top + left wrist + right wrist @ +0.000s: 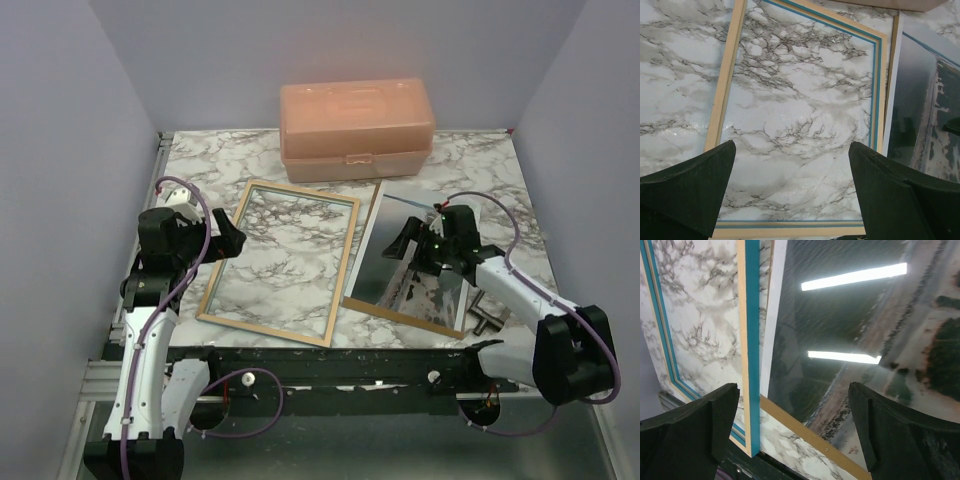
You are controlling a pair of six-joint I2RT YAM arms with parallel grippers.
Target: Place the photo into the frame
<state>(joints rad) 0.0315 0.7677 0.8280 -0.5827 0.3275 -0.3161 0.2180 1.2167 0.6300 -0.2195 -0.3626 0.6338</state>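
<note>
**Photo still outside the frame, both tools wide open**

The frame (280, 262) lies flat on the left half of the marble desk (470, 165). Its light wood side faces up. From the wrist cameras a thin blue line shows along its inner edge. You can see the marble through the clear pane, and nothing is inside the frame.

The photo (375, 265) lies at 3 o'clock from the frame, picture side up. It is dark grey with a white border and has shiny light streaks on it. Its white edge is just beside the frame's 3 o'clock rim. I cannot tell if they touch. A thin brown board edge (810, 435) shows along the photo's 6 o'clock side.

The left tool (232, 243) hangs over the frame's 9 o'clock rim. Its fingers are spread wide and hold nothing. The left wrist camera looks down on the pane between them.

The right tool (402, 243) hangs over the photo. Its fingers are wide apart too, and it holds nothing. The right wrist camera shows the photo and the frame's rim between them.

A pale orange box (357, 128) with a shut lid sits at the desk's 12 o'clock edge, well apart from both tools.
</note>
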